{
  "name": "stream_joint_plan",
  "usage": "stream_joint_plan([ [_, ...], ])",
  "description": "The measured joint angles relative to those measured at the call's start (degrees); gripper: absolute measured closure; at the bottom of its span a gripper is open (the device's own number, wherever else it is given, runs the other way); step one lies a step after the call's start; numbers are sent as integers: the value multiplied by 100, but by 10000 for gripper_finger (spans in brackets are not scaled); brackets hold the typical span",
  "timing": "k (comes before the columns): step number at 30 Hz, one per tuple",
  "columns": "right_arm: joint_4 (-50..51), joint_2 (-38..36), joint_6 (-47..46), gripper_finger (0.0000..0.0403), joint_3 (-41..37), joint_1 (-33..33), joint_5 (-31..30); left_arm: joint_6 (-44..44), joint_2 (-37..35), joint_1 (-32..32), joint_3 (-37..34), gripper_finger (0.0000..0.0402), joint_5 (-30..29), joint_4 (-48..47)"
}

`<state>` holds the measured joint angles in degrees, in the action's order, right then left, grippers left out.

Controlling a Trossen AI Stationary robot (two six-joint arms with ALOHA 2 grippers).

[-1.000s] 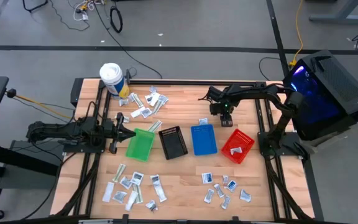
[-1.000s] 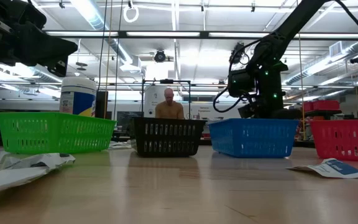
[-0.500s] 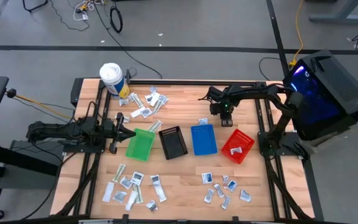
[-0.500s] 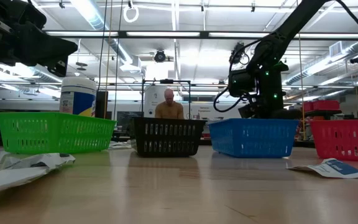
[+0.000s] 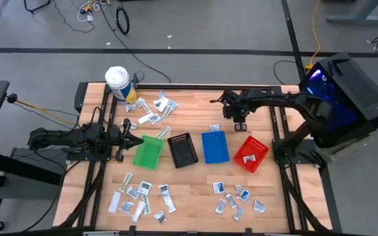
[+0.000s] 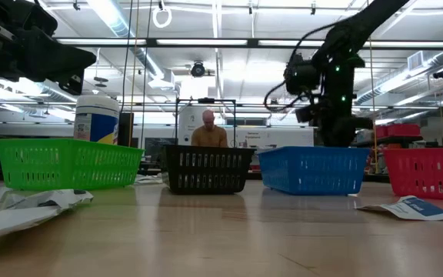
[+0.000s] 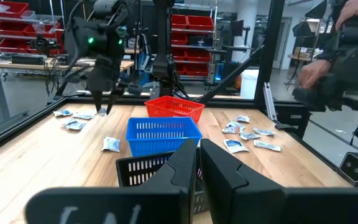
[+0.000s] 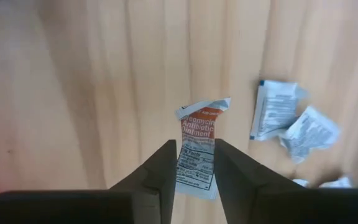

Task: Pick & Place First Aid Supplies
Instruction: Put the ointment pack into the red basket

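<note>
Right end effector point(image 8: 192, 163) pinched on an orange-printed sachet point(image 8: 199, 151), raised over the bench's far edge, behind the blue bin point(image 5: 214, 147). Red bin point(image 5: 251, 154) holds one white packet point(image 5: 245, 158); green bin point(image 5: 148, 152), black bin point(image 5: 182, 149) and blue bin look empty. Left end effector point(image 5: 126, 136) closed, empty, beside green bin.

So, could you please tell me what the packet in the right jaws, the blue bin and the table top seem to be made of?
The packet looks like thin matte paper or foil laminate: it is printed, creased and curled at its top. The blue bin looks like moulded plastic, with slotted walls and an even, slightly glossy colour. The table top looks like sealed light wood: plank seams and grain show, with a soft sheen.
</note>
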<state>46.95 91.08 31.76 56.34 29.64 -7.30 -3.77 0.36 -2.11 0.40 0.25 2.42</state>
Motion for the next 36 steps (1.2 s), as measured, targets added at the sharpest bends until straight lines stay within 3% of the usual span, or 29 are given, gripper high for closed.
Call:
stream_joint_plan([
  [23, 1153, -1659, -887, 298, 7, -832, 131, 0, -2, 0, 1, 369, 0, 0],
  [30, 1601, -1854, -1033, 298, 13, -1162, 1081, 0, -1, 0, 1, 369, 0, 0],
  [36, 1914, -1850, -1035, 298, 13, -1622, 1545, 0, 0, 0, 1, 369, 0, 0],
])
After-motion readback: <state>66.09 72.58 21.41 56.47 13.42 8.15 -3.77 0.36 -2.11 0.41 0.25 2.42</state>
